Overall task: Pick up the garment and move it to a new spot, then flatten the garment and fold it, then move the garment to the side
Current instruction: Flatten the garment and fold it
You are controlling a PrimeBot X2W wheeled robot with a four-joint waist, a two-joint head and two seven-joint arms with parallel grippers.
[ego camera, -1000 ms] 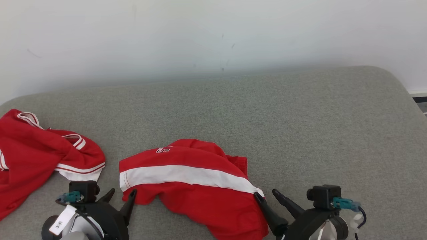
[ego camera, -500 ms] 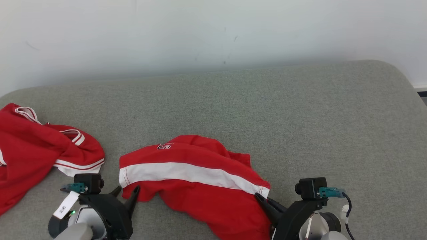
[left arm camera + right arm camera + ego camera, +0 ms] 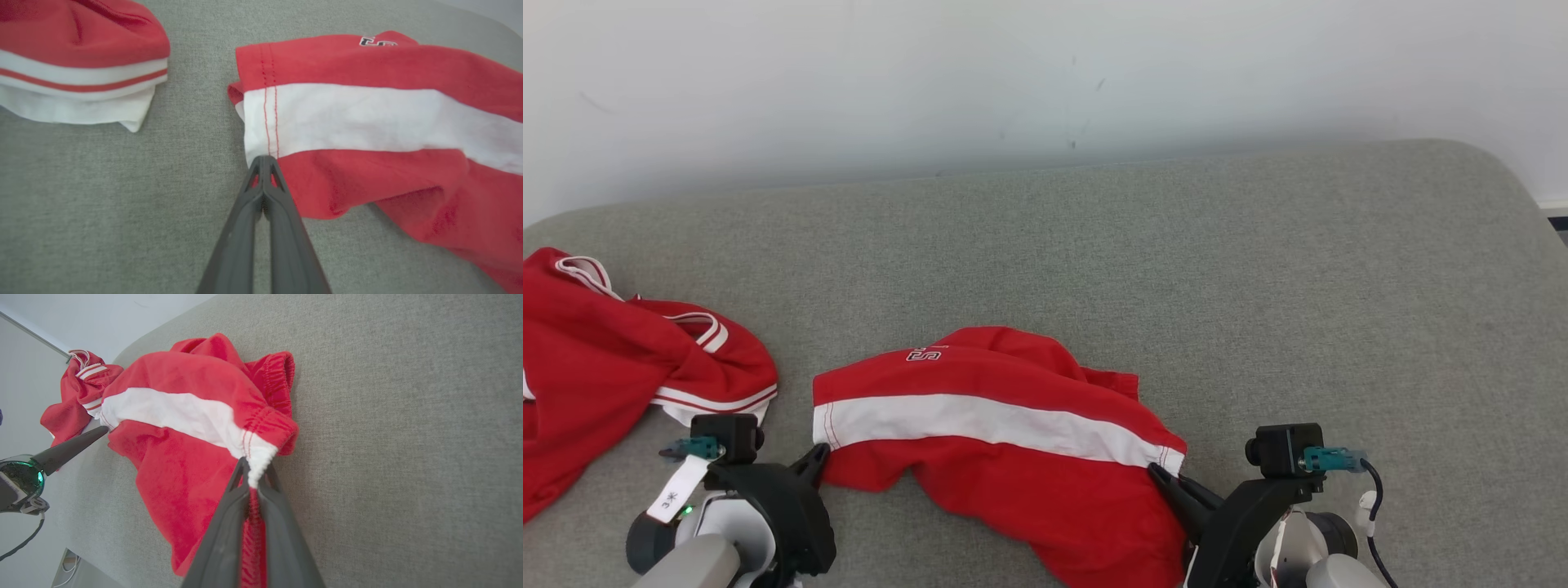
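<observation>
The garment (image 3: 980,416) is a pair of red shorts with a broad white stripe, lying crumpled at the near middle of the grey cushion (image 3: 1258,286). My left gripper (image 3: 818,454) is shut on the hem at its left end. In the left wrist view the fingertips (image 3: 264,159) pinch the hem where white meets red on the garment (image 3: 367,114). My right gripper (image 3: 1158,474) is shut on the right end. In the right wrist view it (image 3: 249,465) clamps the white part of the elastic waistband of the garment (image 3: 184,416).
A second red garment with white trim (image 3: 596,367) lies bunched at the far left, close to my left gripper, and shows in the wrist views (image 3: 77,45) (image 3: 77,388). Bare grey cushion stretches behind and to the right. A pale wall (image 3: 1045,73) rises behind it.
Both grippers have closed on the shorts: the right one first on the waistband, then the left one on the hem. The head camera has shifted a little.
</observation>
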